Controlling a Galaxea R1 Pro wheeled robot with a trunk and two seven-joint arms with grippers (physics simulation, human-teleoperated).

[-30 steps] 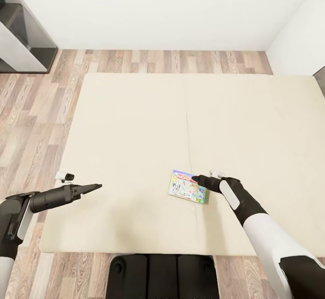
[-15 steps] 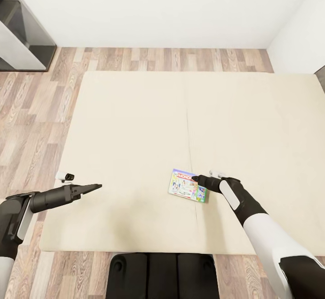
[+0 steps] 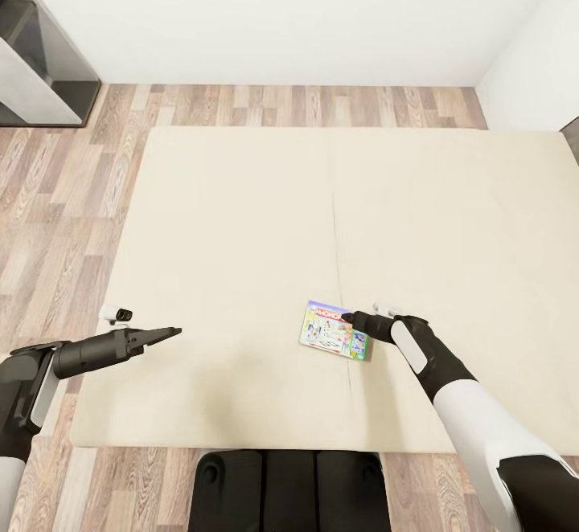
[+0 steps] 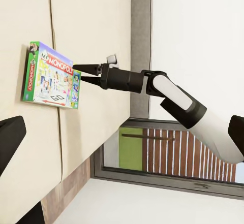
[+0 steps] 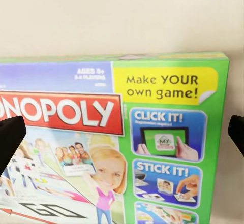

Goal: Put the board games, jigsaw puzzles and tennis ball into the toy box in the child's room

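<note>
A green-edged Monopoly board game lies flat on the bed's beige mattress, near its front edge. My right gripper hovers at the game's far right corner, open, with nothing held. In the right wrist view the box lid spans the space between the two dark fingertips. The left wrist view shows the game with the right gripper at its edge, jaws apart. My left gripper is open over the mattress's front left, well clear of the game.
A dark grey shelf unit stands at the far left against the white wall. Wood floor runs along the bed's left and far sides. My base sits against the bed's front edge.
The head view has shifted very slightly. Both arms and the board game stand as before.
</note>
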